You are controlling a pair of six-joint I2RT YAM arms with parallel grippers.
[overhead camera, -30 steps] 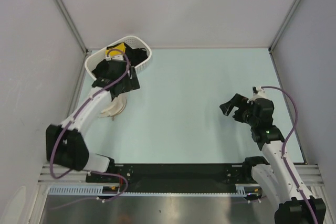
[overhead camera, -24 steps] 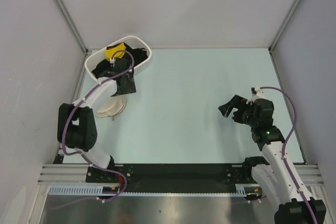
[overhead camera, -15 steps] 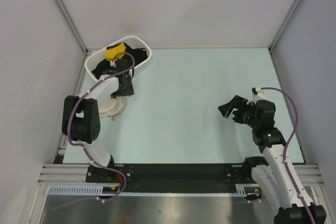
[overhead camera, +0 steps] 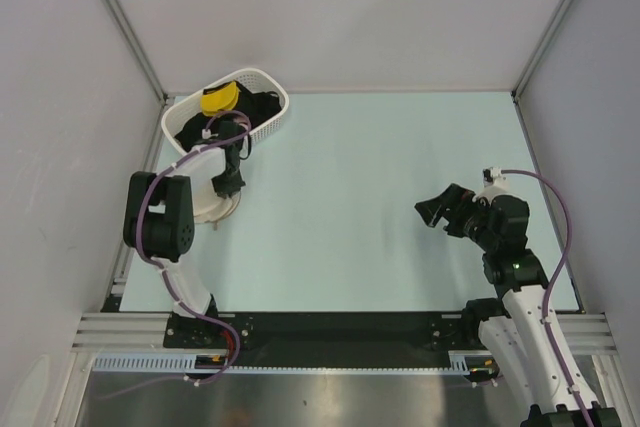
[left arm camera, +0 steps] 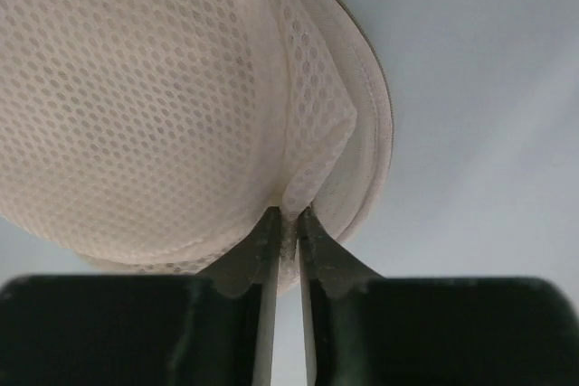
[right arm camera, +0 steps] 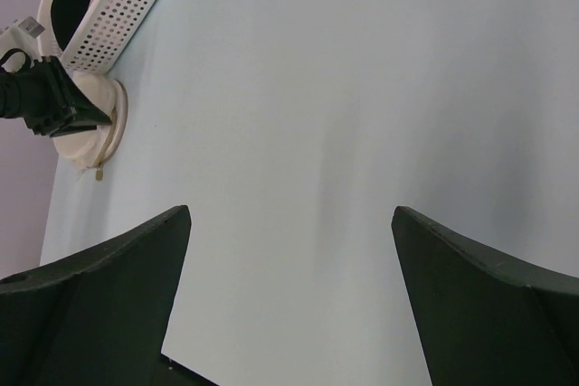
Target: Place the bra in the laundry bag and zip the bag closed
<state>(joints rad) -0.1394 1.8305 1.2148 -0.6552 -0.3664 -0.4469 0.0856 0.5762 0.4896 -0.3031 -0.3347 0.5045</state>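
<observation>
The laundry bag (overhead camera: 207, 207), a cream-white mesh pod, lies on the table just in front of the basket. My left gripper (overhead camera: 226, 185) is down at its right side, shut on a pinched fold of the mesh. The left wrist view shows the dome of the laundry bag (left arm camera: 136, 106) filling the upper left, with mesh squeezed in my left gripper (left arm camera: 288, 216). The yellow bra (overhead camera: 220, 99) lies in the white basket (overhead camera: 276, 107) among black garments. My right gripper (overhead camera: 441, 211) hovers open over bare table at the right, its own view showing the right gripper (right arm camera: 289, 214) holding nothing.
The right wrist view shows the slotted basket (right arm camera: 118, 6) at the upper left with the laundry bag (right arm camera: 90, 128) below it. Grey walls enclose the pale blue table on three sides. The basket stands in the back left corner.
My left gripper came down from the basket edge to the bag and shut on its mesh; the left arm folded back. The right arm shifted only slightly.
</observation>
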